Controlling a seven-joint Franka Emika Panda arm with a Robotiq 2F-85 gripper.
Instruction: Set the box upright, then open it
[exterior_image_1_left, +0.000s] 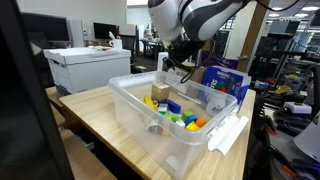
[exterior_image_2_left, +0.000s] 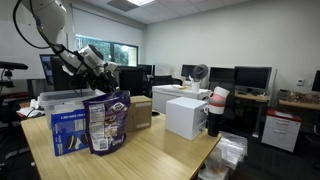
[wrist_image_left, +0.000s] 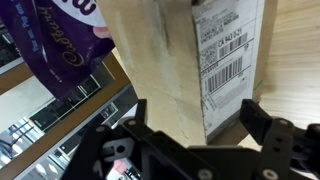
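The box (wrist_image_left: 160, 60) is plain tan cardboard with a white barcode label (wrist_image_left: 225, 50) on one side. In the wrist view it fills the middle, one corner edge pointing towards me, resting on the wooden table (wrist_image_left: 295, 60). In an exterior view the box (exterior_image_2_left: 140, 112) stands behind a purple bag. My gripper (wrist_image_left: 195, 105) hangs just above it, open, one black finger (wrist_image_left: 255, 110) on each side, with no contact that I can see. The gripper (exterior_image_2_left: 100, 62) is held up over the table's back, and in an exterior view the purple bag partly hides the box.
A purple snack bag (wrist_image_left: 60, 45) leans beside the box, next to a blue printed box (exterior_image_2_left: 68, 130). A clear plastic bin (exterior_image_1_left: 135, 105) with colourful toys takes the table's near side. White boxes (exterior_image_2_left: 185, 117) stand further off.
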